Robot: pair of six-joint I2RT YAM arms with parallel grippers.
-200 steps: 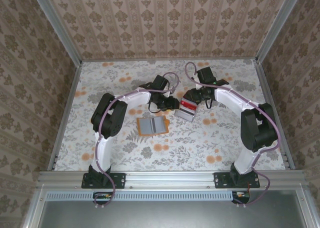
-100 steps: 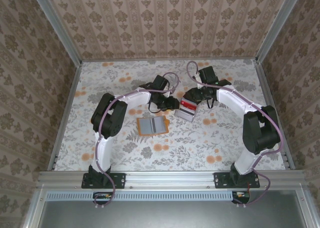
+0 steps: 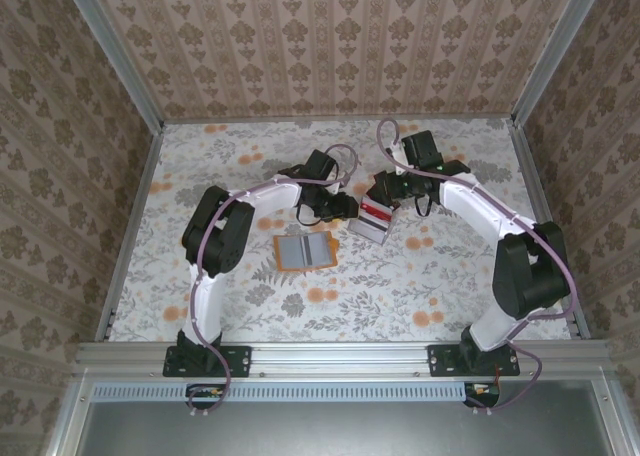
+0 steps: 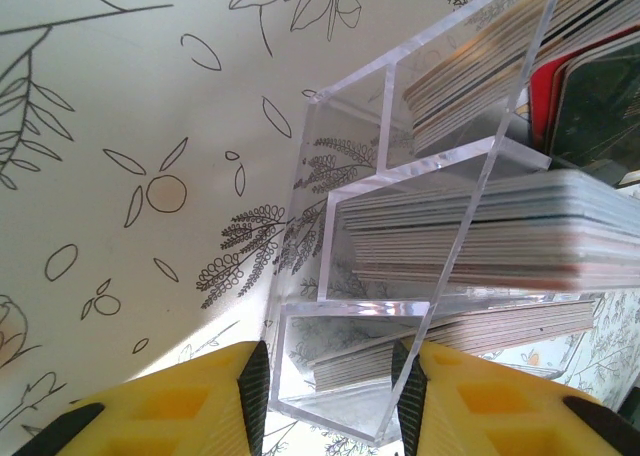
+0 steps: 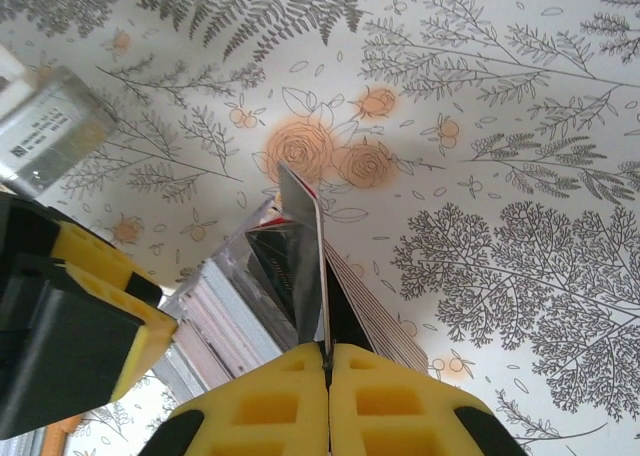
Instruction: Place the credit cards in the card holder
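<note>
The card holder [image 3: 303,249] lies open on the table, orange with a grey inside, to the near left of both grippers. Several credit cards [image 4: 490,241] stand stacked in a clear stepped rack [image 4: 350,166] [image 3: 368,224], with a red one [image 3: 376,210] on top. My left gripper [image 4: 330,376] [image 3: 347,208] has its yellow pads against both sides of the rack's lowest compartment. My right gripper [image 5: 327,351] [image 3: 389,193] is shut on one thin card [image 5: 305,246], red-edged with a pale face, seen edge-on above the rack [image 5: 225,321].
The floral table cloth [image 3: 420,276] runs to metal side rails [image 3: 128,236] and papered walls behind. The left gripper's yellow finger [image 5: 95,296] sits close beside the rack in the right wrist view.
My right gripper has closed its jaws on the card, and its arm has swung slightly outward to the right. The left arm and the card holder have not moved.
</note>
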